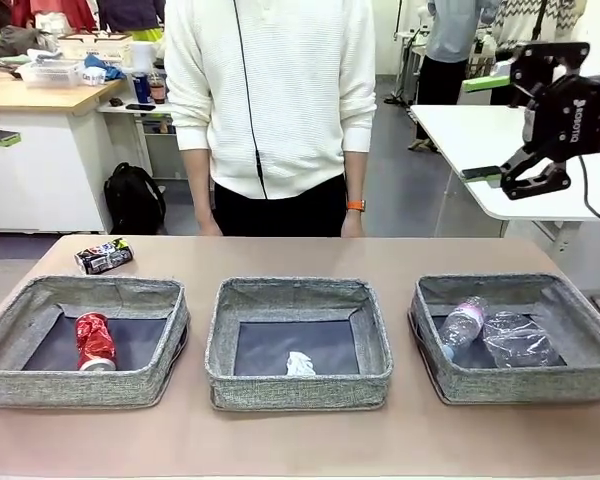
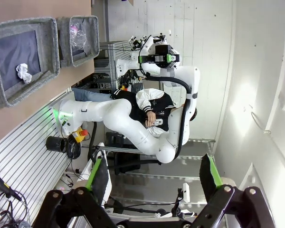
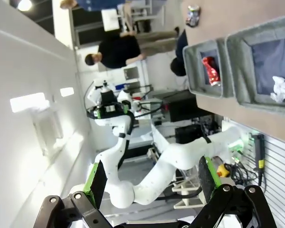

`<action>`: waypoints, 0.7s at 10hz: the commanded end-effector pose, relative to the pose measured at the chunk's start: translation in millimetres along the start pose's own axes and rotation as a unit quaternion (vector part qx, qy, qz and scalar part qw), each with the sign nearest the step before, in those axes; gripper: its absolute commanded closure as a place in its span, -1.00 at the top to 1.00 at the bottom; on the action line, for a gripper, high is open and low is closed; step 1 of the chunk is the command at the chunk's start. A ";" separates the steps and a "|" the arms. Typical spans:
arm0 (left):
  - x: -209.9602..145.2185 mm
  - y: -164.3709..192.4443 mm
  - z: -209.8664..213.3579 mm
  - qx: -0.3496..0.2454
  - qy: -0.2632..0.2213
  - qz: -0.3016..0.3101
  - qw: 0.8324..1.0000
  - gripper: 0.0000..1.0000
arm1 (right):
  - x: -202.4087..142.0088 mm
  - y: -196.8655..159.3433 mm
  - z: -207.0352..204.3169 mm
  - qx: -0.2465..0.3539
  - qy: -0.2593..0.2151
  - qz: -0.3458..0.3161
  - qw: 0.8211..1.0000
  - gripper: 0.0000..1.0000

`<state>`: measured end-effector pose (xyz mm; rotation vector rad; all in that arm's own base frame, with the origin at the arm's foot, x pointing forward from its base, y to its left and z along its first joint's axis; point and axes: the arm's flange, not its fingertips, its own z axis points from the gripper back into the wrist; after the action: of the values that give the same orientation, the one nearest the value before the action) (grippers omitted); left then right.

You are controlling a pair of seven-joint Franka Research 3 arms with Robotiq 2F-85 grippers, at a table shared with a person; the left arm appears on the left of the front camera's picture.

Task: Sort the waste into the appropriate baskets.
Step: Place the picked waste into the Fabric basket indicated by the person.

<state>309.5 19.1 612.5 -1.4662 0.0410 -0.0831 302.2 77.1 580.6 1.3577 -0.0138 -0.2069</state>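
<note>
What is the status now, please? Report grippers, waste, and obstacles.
Left gripper open, empty; right gripper open, empty, raised. Dark can on table behind left basket; other waste in baskets. Person at far edge.

Bare table [image 1: 310, 255] behind baskets [image 1: 298, 340]; dark can [image 1: 104, 256] blocks far-left (person near)

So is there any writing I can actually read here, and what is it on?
"ROBOTIQ": white letters, standing sideways, on the black body of the right claw.
Dark can on the table: colourful print, too small to read.
Red can: crushed, print unreadable.
Small bottle: pinkish label, blurred.
</note>
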 end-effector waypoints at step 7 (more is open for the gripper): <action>-2.3 -0.4 -1.3 -0.011 0.002 -0.009 1.000 1.00 | 2.3 2.5 6.8 -0.010 0.002 0.014 1.000 1.00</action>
<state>309.5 19.1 612.5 -1.4662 0.0410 -0.0831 302.3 72.6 583.3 1.3487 -0.0199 -0.2050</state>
